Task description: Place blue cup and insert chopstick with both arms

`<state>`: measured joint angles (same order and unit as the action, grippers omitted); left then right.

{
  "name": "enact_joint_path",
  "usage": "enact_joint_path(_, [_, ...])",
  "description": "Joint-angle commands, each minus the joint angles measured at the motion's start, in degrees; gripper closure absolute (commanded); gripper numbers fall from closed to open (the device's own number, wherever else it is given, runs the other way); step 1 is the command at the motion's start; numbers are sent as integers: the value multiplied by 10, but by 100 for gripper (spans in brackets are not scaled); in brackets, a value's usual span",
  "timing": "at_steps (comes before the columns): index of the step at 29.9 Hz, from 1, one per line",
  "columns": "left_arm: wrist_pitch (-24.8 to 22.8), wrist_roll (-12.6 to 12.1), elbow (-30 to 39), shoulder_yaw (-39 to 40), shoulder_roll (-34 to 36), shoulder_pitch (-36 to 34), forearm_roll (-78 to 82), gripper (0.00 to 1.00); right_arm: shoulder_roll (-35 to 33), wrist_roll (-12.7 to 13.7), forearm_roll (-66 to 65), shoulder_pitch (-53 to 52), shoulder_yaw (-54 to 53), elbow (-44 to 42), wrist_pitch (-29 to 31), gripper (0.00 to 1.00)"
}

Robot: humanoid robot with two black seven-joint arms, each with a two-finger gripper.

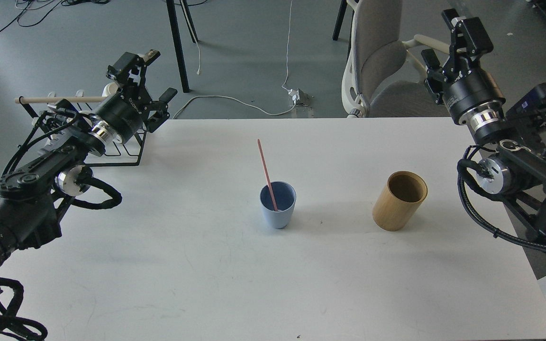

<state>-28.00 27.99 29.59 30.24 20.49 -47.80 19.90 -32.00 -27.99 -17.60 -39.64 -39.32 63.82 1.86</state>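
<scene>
The blue cup [277,208] stands upright in the middle of the white table [206,265]. The pink-red chopstick [265,168] stands in it, its lower end inside the cup and its top leaning to the left and away. My left gripper [158,74] is open and empty, raised above the table's far left corner, well left of the cup. My right gripper [449,41] is open and empty, held high beyond the table's far right edge, far from the cup.
A tan bamboo cylinder holder [400,201] stands right of the cup. A black wire rack with a wooden dowel [59,99] sits at the far left, partly behind my left arm. A grey office chair [379,57] stands beyond the table's far edge.
</scene>
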Motion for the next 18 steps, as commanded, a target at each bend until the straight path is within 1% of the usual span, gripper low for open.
enact_joint_path(1, [0, 0, -1, 0, 7, -7, -41, 2, -6, 0, 20, 18, -4, 2, 76, 3])
enact_joint_path(4, [0, 0, 1, 1, 15, -19, -58, 2, -6, 0, 20, 24, -7, 5, 104, 1])
enact_joint_path(10, [0, 0, 0, 21, 27, -33, -113, 2, 4, 0, 20, 25, -37, 4, 106, 1])
enact_joint_path(18, [0, 0, 0, 32, 26, -44, -117, 2, 27, 0, 20, 25, -56, 7, 106, 1])
